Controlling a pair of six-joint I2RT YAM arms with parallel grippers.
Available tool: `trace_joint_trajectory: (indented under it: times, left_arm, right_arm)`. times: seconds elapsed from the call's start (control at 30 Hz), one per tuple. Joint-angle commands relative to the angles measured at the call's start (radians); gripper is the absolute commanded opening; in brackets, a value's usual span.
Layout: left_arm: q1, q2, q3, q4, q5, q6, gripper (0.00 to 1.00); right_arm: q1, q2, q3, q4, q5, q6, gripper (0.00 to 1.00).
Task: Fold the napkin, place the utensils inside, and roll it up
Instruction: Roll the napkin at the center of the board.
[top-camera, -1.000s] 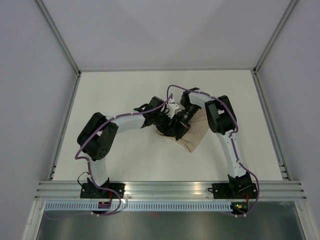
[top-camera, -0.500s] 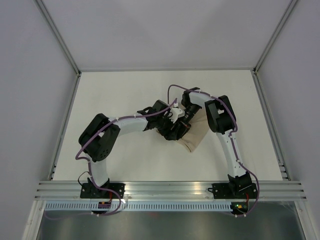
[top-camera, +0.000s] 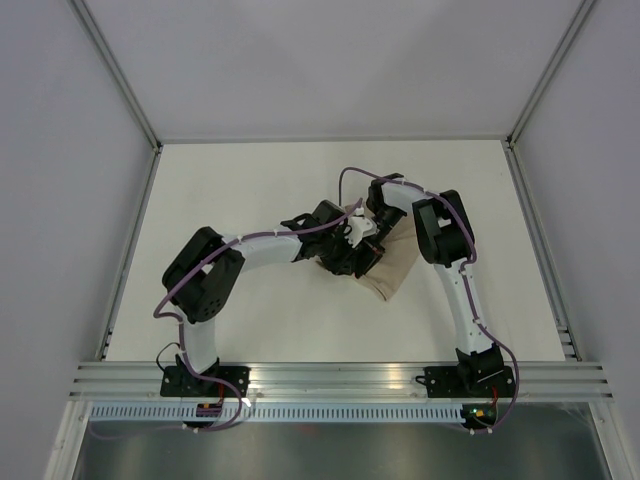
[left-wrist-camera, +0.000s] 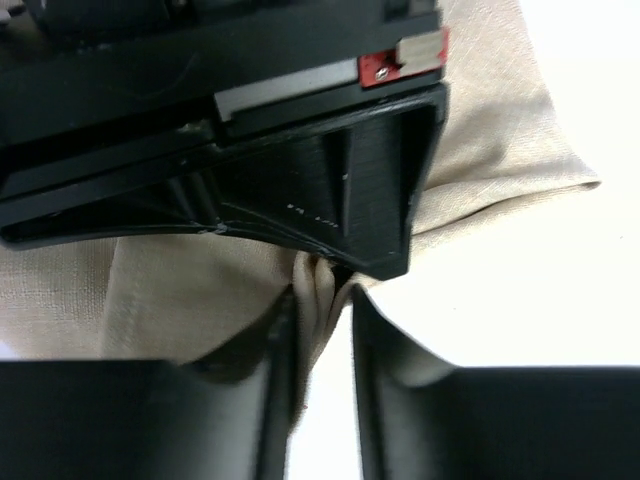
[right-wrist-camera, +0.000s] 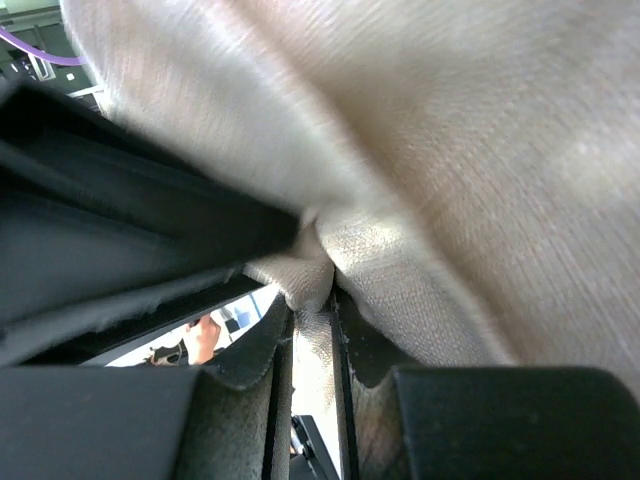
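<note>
Bright, even light; close-up napkin (right-wrist-camera: 480, 150) looks soft and blurred.

The napkin (top-camera: 393, 268) is a plain beige-tan woven cloth, bunched and folded over on the white table (top-camera: 230, 180), just right of centre. One blunt corner points toward the table's near edge. A narrow raised ridge of cloth is nipped in the left claw (left-wrist-camera: 320, 305). A second ridge is pinched in the right claw (right-wrist-camera: 313, 305), with loose fabric draped above it.
</note>
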Motion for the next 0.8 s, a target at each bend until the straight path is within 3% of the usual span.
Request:
trace_joint_trajectory:
  times: [0.0, 0.17, 0.6, 0.63, 0.77]
  left_arm:
    - [-0.01, 0.054, 0.01, -0.039, -0.082, 0.026, 0.23]
    - [-0.015, 0.057, 0.003, -0.053, -0.096, 0.003, 0.02]
    - [-0.015, 0.054, -0.05, -0.067, -0.062, -0.101, 0.02]
    - [-0.016, 0.049, -0.055, -0.065, -0.056, -0.106, 0.03]
    - [0.008, -0.021, -0.093, -0.004, 0.005, -0.141, 0.34]
  right_arm:
    - [-0.007, 0.064, 0.014, 0.142, 0.175, -0.06, 0.0]
    - [-0.01, 0.06, 0.019, 0.144, 0.163, -0.058, 0.0]
    - [-0.029, -0.008, 0.001, 0.145, 0.178, -0.076, 0.0]
    - [-0.029, -0.017, -0.004, 0.155, 0.184, -0.073, 0.0]
    - [-0.029, -0.029, -0.022, 0.17, 0.206, -0.064, 0.0]
